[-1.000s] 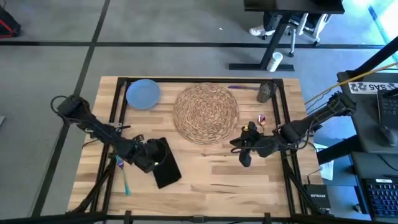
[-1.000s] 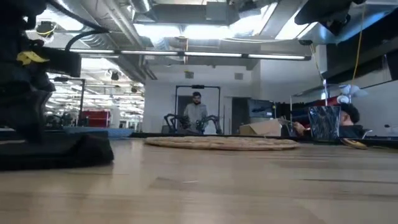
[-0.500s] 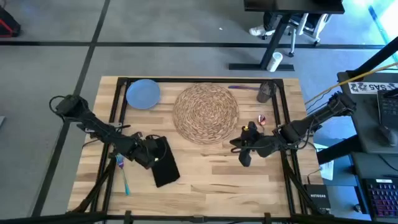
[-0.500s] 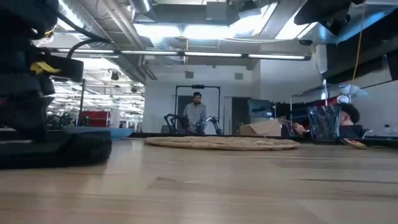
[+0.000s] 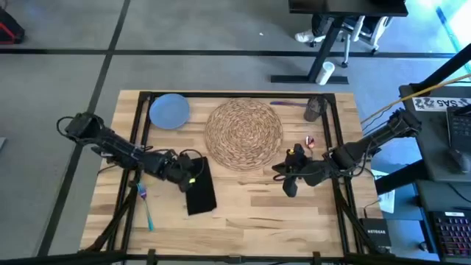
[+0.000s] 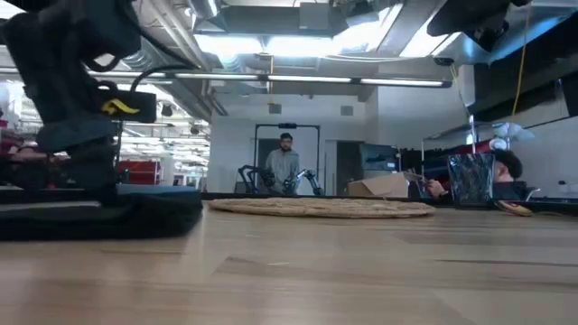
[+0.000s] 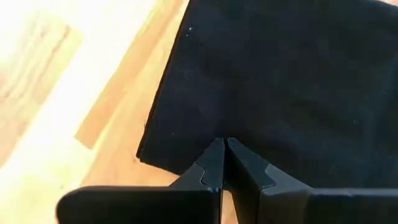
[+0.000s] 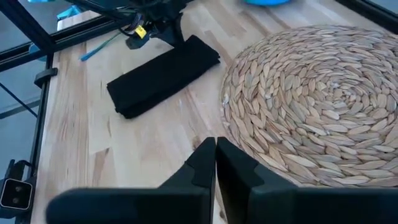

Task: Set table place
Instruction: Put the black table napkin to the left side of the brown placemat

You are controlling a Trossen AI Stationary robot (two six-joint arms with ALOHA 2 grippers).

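**Napkin under my left end effector, mat off to its right**

My left end effector [image 5: 193, 171] sits at the far end of the black napkin [image 5: 199, 193], fingers together and pressed on the cloth; I judge it pinched. The napkin's long axis runs toward the worktop's [image 5: 250, 206] near edge. The straw placemat [image 5: 243, 134] lies just beyond. My right end effector [image 5: 283, 174], fingers together, waits beside the mat.

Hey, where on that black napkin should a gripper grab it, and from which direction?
Best guess: pinch the black napkin at a short end, coming straight down from above. It lies flat on the table as a long folded rectangle, so only a thin edge offers purchase. The left gripper already sits shut at one long edge, near the far end; the right gripper waits by the placemat.
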